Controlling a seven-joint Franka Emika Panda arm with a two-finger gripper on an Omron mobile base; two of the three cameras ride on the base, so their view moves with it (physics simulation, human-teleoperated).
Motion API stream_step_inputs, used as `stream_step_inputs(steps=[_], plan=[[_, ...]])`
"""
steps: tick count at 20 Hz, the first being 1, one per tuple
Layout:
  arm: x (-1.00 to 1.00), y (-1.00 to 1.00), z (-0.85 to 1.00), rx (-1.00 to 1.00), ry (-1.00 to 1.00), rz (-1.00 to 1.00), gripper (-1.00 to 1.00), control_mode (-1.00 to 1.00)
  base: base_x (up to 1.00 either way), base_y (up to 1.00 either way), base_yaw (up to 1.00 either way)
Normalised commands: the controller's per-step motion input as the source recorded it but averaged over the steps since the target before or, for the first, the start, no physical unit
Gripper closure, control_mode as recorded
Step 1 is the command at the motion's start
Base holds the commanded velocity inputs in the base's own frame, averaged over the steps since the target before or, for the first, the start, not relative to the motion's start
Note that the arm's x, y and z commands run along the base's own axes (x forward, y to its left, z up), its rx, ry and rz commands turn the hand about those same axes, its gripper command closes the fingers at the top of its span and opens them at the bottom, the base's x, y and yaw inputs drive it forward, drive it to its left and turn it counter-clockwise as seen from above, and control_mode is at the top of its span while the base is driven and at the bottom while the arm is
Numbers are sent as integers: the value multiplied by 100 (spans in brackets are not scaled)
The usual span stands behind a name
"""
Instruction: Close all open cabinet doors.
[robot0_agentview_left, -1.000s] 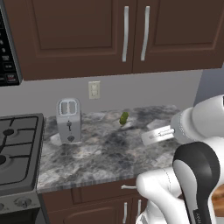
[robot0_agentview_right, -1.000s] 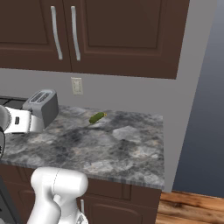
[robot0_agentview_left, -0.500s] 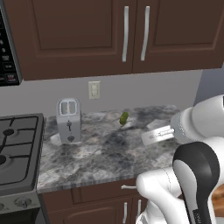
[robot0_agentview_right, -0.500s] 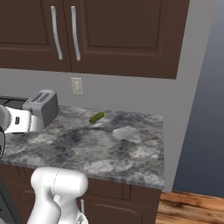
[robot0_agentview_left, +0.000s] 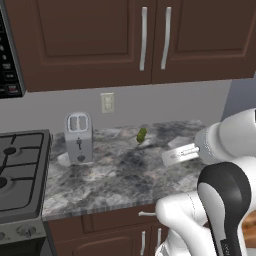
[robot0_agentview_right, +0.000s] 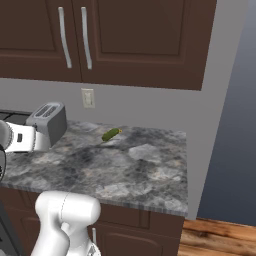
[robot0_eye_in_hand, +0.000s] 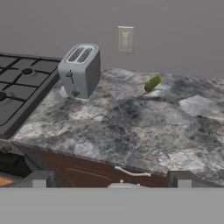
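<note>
Holding our pincer (robot0_eye_in_hand: 112, 181) spread and empty low before the surface (robot0_eye_in_hand: 144, 131), we risk sweeping the toaster (robot0_eye_in_hand: 81, 70) or pickle (robot0_eye_in_hand: 152, 83) beyond it when reaching the cabinet doors (robot0_agentview_left: 145, 40) overhead, which look already shut.

cabinet doors (robot0_agentview_left: 150, 40): dark-brown wood, recessed panels
handles (robot0_agentview_left: 144, 39): long vertical silver bars, paired at the centre seam
state: both appear shut, flush
position: above the counter

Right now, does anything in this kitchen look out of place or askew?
Only one thing: a small green vegetable lies loose on the granite counter near the back wall. The toaster stands upright, and the cabinet doors in view sit flush.
</note>
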Motion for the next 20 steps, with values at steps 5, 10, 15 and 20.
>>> stream_step_inputs(steps=[5,10,15,20], plan=[[0,0,0,0,0,0,-100,100,-31,1,14],[0,0,0,0,0,0,-100,100,-32,11,58],[0,0,0,0,0,0,-100,100,-22,4,87],[0,0,0,0,0,0,-100,100,-7,0,90]])
